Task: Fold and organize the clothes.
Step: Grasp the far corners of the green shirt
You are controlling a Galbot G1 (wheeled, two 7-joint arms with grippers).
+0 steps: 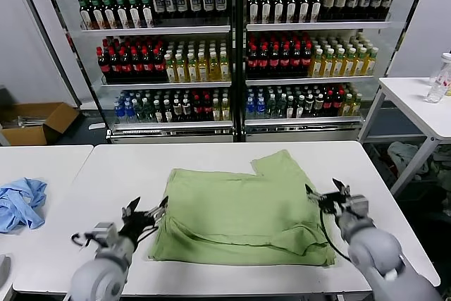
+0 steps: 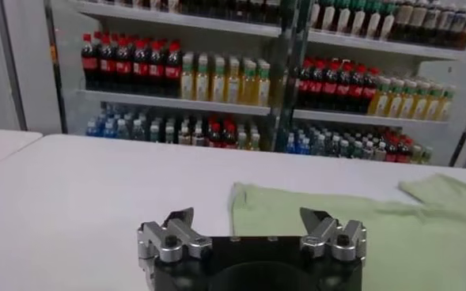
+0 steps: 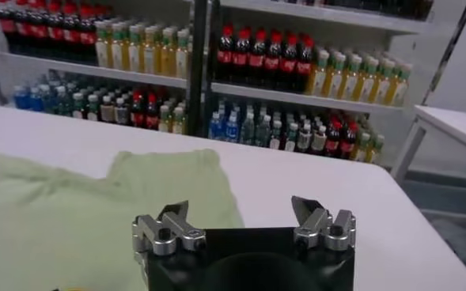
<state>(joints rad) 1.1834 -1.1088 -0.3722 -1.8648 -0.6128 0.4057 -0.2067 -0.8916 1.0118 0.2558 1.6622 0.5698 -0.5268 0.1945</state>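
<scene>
The clothes (image 1: 239, 209), a light green shirt, lie folded into a rough rectangle in the middle of the white table (image 1: 211, 156), with one flap sticking out at the far right corner. My left gripper (image 1: 149, 206) hovers at the shirt's near left edge, open and holding nothing. My right gripper (image 1: 323, 188) is at the shirt's right edge, also open and empty. In the left wrist view the left gripper (image 2: 247, 215) stands wide above the table with the clothes (image 2: 335, 233) just beyond. The right wrist view shows the right gripper (image 3: 239, 205) spread wide beside the clothes (image 3: 74, 213).
A blue cloth (image 1: 21, 202) lies on the neighbouring table to the left. Behind it a cardboard box (image 1: 35, 121) sits on the floor. Shelves of bottles (image 1: 232, 47) fill the background. A side table (image 1: 416, 100) with a clear bottle (image 1: 440, 79) stands at the right.
</scene>
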